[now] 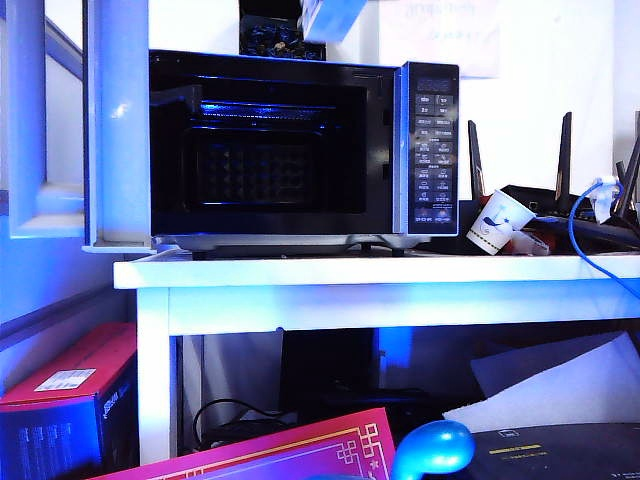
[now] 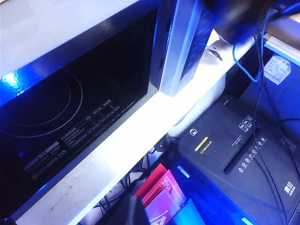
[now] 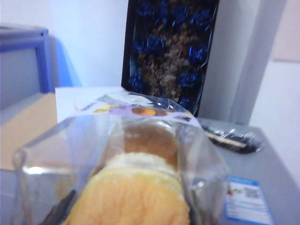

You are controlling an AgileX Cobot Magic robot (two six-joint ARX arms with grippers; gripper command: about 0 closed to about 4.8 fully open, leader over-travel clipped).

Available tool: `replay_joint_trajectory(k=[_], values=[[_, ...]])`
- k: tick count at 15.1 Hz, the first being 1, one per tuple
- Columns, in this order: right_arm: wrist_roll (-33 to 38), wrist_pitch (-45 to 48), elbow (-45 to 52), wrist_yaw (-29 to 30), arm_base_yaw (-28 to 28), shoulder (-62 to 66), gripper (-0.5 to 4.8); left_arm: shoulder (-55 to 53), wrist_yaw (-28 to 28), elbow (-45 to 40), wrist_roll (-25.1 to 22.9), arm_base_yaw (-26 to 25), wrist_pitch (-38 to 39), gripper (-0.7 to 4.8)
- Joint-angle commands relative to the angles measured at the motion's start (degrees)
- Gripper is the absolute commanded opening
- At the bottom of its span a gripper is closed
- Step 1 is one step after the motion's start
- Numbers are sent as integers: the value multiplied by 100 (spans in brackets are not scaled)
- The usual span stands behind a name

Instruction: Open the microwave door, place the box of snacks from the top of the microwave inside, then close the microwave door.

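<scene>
The microwave (image 1: 430,140) stands on a white table (image 1: 400,272). The microwave door (image 1: 120,130) is swung wide to the left, and the dark cavity (image 1: 260,150) is bare. In the right wrist view, the box of snacks (image 3: 140,154) is a clear tub holding yellowish cakes. It fills the space between the jaws of my right gripper (image 3: 136,216), which is partly open around it. In the exterior view the box (image 1: 330,15) hangs tilted above the oven's top. Only one dark finger of my left gripper (image 2: 129,213) shows, low in front of the table edge (image 2: 117,154).
A dark container with blue pieces (image 1: 272,38) stands at the back of the oven's top. To the right of the oven are a white paper cup (image 1: 497,220), router antennas (image 1: 565,150) and a blue cable (image 1: 580,230). A black shredder (image 2: 234,150) and a red box (image 1: 70,390) sit below.
</scene>
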State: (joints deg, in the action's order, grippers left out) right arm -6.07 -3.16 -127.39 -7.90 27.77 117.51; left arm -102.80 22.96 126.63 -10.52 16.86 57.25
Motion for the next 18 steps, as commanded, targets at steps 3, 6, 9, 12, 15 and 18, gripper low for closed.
replay_joint_trajectory(k=[3, 6, 9, 12, 15, 18], values=[[-44, -289, -48, -13, 7, -616, 260, 46, 20, 28, 0, 4, -57, -6], [-42, -920, -48, 9, 7, -1008, 260, 46, 22, 28, 2, 4, -42, -6], [-44, -1220, -48, 15, 7, -1410, 260, 46, 22, 28, 0, 4, -28, -6], [-39, -1690, -48, 52, 9, -1801, 260, 46, 20, 28, -7, 4, -31, -6], [-39, -2022, -46, 317, 9, -2006, 260, 46, 20, 28, -7, 4, -31, -6], [-39, -2181, -37, 560, 15, -2020, 260, 46, 22, 28, -7, 4, -31, -6]])
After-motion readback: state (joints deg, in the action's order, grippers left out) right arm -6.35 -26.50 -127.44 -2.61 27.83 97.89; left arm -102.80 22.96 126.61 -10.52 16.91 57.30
